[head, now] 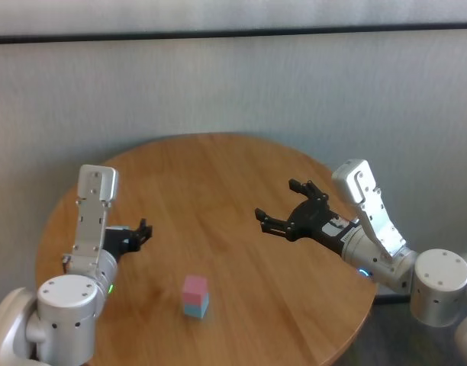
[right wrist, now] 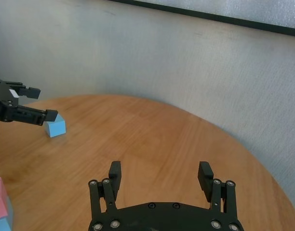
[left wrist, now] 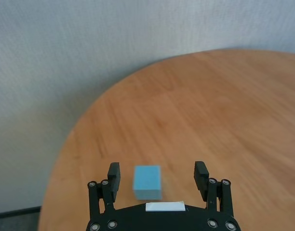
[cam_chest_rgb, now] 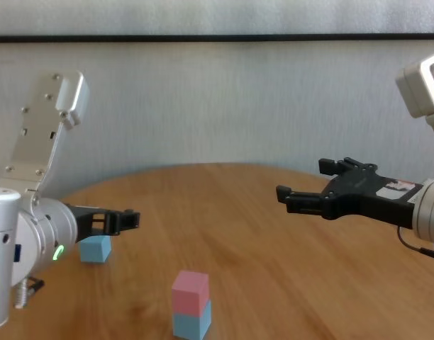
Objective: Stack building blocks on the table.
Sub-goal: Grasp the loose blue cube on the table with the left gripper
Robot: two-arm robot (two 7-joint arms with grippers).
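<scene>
In the head view, the large round table with a warm brown wood-grain top (head: 218,183) fills the middle of the frame. Low in the centre, a small matte pink cube (head: 194,287) sits on top of a small matte light blue cube (head: 196,306), making a stack of two. At the left, the left gripper (head: 144,231) hangs over the table with its jaws spread apart and nothing between them. At the right, the right gripper (head: 282,204) is also above the table, released and empty, well apart from the stack.

In the left wrist view, a second light blue cube (left wrist: 147,182) lies on the wood at the bottom centre, in front of the two black fingers (left wrist: 113,174), not touched by them.

In the right wrist view, the right gripper's own fingers (right wrist: 115,171) stand wide at the bottom. The lone blue cube is at the left edge, just beside the left gripper, and the pink cube shows at the lower left corner.

In the chest view, the stack is at the bottom centre and the lone blue cube at the left, under the left gripper. I cannot read any writing; a small white label on the right gripper is too blurred.
</scene>
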